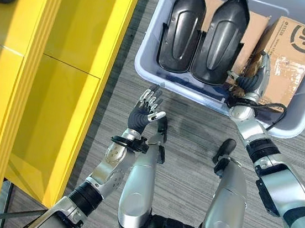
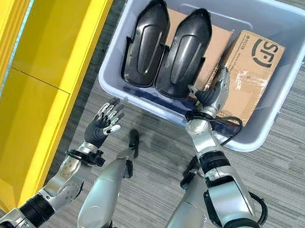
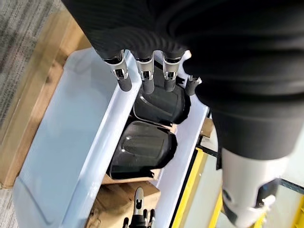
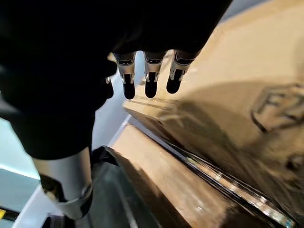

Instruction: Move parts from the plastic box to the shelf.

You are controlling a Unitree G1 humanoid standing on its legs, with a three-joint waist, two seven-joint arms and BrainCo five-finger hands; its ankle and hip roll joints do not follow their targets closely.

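Nearest, the robot's left hand (image 1: 146,106) hangs over the grey floor (image 1: 192,152) just short of the plastic box (image 2: 122,43), fingers spread, holding nothing. Beyond it the right hand (image 2: 215,93) reaches into the box, fingers straight, above a cardboard carton (image 2: 252,70) and beside two black parts (image 2: 166,43) lying there. The yellow shelf (image 1: 62,80) stands to the left.

Cardboard box (image 2: 245,86) in plastic box (image 2: 254,7) bore a dark printed logo (image 2: 263,52) on top face; no. 95338 and "www." also legible.
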